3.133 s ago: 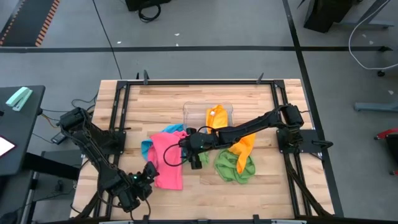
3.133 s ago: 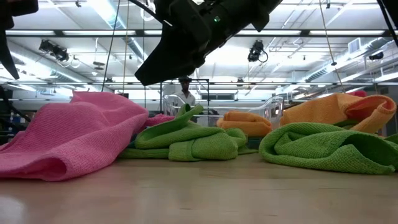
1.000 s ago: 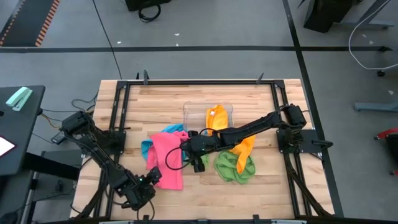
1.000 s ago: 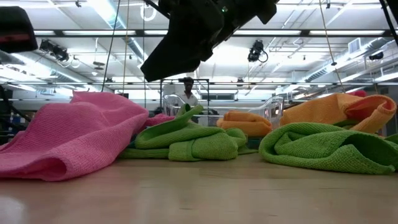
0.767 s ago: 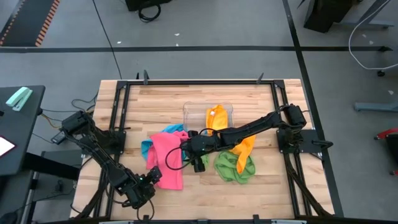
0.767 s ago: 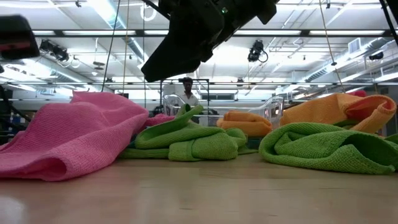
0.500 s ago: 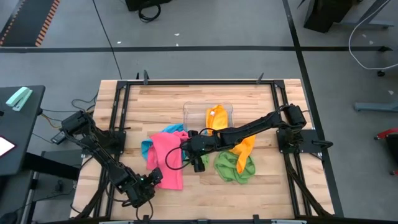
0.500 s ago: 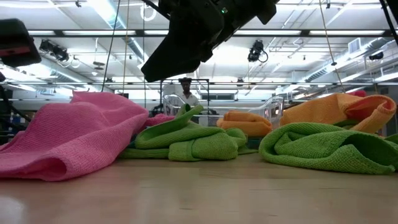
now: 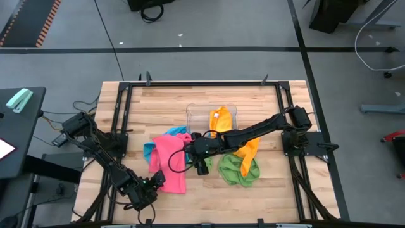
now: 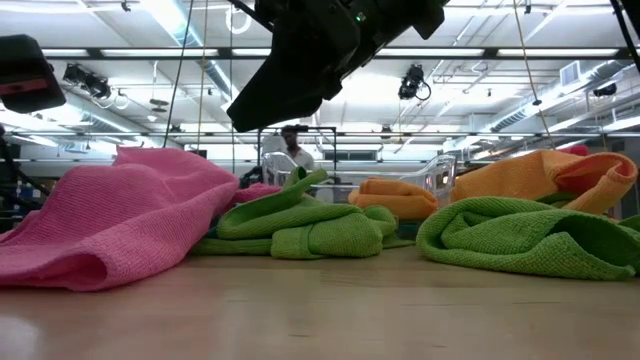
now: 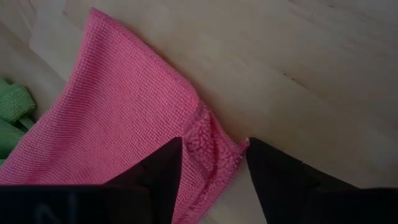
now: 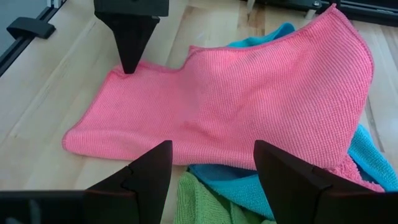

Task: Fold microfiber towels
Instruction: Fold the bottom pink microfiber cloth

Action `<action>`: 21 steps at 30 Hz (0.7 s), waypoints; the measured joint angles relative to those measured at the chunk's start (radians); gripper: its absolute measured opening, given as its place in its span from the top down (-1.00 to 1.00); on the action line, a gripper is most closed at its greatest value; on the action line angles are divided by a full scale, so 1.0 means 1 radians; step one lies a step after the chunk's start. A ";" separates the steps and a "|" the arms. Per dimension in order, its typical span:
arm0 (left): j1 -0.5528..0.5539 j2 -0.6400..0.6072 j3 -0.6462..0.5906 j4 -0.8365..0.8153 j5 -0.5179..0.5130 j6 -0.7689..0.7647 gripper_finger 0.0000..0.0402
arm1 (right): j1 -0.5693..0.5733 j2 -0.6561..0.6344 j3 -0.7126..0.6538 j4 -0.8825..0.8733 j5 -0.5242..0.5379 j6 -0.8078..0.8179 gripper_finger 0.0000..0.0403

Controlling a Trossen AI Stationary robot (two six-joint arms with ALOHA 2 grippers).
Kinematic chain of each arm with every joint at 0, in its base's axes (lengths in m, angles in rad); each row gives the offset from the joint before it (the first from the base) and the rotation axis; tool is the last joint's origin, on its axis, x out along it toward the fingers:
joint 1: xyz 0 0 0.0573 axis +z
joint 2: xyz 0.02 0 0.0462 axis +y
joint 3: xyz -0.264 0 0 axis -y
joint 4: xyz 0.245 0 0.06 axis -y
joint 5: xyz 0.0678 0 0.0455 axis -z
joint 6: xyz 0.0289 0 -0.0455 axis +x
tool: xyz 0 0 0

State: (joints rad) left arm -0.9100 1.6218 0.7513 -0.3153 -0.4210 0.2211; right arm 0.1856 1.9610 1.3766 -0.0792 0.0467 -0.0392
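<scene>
Light wooden table (image 9: 164, 101) framed by black rails, grey shop floor around it. Fuzzy pink towel (image 9: 169, 161) lies crumpled mid-table over a blue towel (image 9: 150, 149); green towel (image 9: 239, 170) beside. Left gripper (image 11: 211, 163) is spread around the pink corner. Right gripper (image 12: 211, 165) is held apart above the pile.
</scene>
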 joint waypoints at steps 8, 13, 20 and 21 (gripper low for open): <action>0.000 0.002 -0.002 0.011 0.006 -0.027 0.29 | 0.000 0.000 0.000 0.000 0.000 0.011 -0.16; 0.001 0.003 -0.003 0.017 0.020 -0.027 0.48 | 0.000 0.000 0.000 0.000 0.000 0.012 -0.16; 0.002 0.005 -0.003 0.023 0.024 -0.052 0.79 | 0.000 0.000 0.000 0.000 0.000 0.012 -0.16; 0.005 0.005 -0.003 0.027 0.024 -0.059 0.84 | 0.000 0.000 0.000 0.000 0.000 0.012 -0.16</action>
State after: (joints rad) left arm -0.9052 1.6272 0.7483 -0.2884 -0.3971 0.1620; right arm 0.1856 1.9610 1.3766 -0.0792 0.0471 -0.0273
